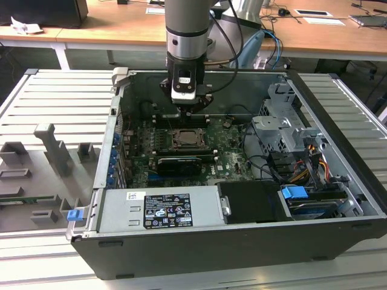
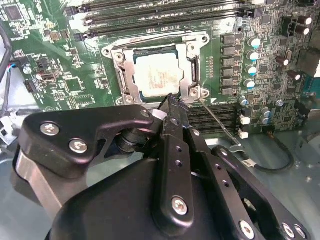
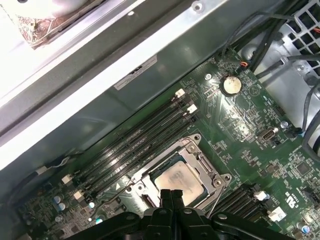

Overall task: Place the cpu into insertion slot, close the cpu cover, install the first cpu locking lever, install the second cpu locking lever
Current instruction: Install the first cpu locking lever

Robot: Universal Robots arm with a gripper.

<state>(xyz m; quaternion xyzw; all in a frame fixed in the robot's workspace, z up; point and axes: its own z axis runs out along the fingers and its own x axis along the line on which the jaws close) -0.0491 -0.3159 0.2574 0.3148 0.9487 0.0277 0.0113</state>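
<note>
Though tight together, fingers (image 3: 166, 201) over cpu (image 3: 176, 178) edge.

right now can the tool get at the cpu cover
Probably yes: in the second wrist view the tool hangs right by the edge of the cpu cover, nothing between them.

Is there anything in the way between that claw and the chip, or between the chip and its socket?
Nothing visible. The gripper hangs close above the edge of the cpu, which already lies in the insertion slot with the cpu cover framing it.
</note>
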